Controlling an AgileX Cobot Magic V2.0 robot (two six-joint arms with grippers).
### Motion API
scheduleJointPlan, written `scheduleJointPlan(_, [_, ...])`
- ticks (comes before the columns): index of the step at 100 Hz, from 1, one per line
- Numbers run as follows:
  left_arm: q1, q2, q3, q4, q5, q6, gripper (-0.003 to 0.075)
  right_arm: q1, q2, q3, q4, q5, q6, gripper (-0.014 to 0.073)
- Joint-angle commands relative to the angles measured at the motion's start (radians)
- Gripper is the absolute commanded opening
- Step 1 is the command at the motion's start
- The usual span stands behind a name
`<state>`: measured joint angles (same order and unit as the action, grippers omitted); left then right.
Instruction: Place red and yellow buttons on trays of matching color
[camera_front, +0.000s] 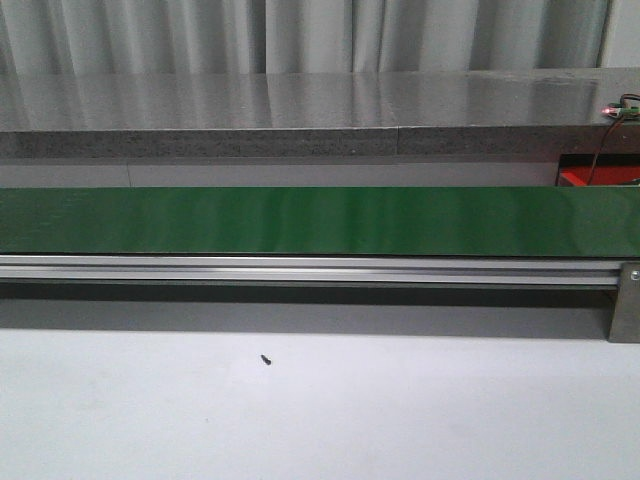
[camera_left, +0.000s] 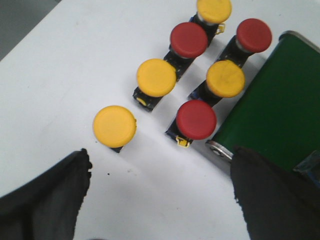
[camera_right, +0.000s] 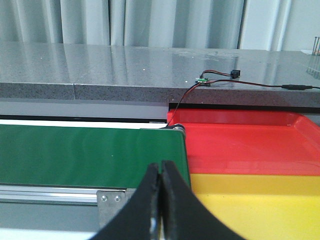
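In the left wrist view, several push buttons stand on the white table beside the belt's end: yellow buttons (camera_left: 114, 126) (camera_left: 156, 77) (camera_left: 225, 78) (camera_left: 214, 8) and red buttons (camera_left: 196, 119) (camera_left: 189, 40) (camera_left: 254, 35). My left gripper (camera_left: 161, 175) hangs open above bare table just short of them, nothing between its fingers (camera_left: 47, 195). In the right wrist view, my right gripper (camera_right: 161, 170) is shut and empty, in front of the belt's other end. A red tray (camera_right: 250, 142) and a yellow tray (camera_right: 260, 205) lie side by side there. A corner of the red tray (camera_front: 598, 178) shows in the front view.
A green conveyor belt (camera_front: 310, 220) on an aluminium rail (camera_front: 300, 270) runs across the table. Behind it is a grey stone counter (camera_front: 300, 110) with a small circuit board and wires (camera_right: 202, 80). A tiny dark speck (camera_front: 266, 358) lies on the white table.
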<state>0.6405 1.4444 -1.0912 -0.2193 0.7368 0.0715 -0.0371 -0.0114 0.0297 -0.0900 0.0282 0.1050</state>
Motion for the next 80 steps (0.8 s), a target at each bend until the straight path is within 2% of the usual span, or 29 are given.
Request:
scheduleJointPlan(1, [0.015, -0.003, -0.018, -0.013, -0.050, 0.032, 0.0568, 0.000, -0.018, -0.018, -0.011, -0.079, 0.002, -0.0122])
scheduleJointPlan(9, [0.015, 0.023, -0.018, -0.013, -0.050, 0.078, 0.0568, 0.000, -0.018, -0.018, -0.011, -0.079, 0.002, -0.0122])
scheduleJointPlan(40, [0.022, 0.151, -0.018, 0.015, -0.061, 0.082, 0.0568, 0.000, -0.018, -0.018, -0.011, -0.079, 0.002, -0.0122])
scheduleJointPlan(80, [0.022, 0.247, -0.018, 0.020, -0.179, 0.084, 0.0568, 0.000, -0.018, -0.018, -0.011, -0.079, 0.002, -0.0122])
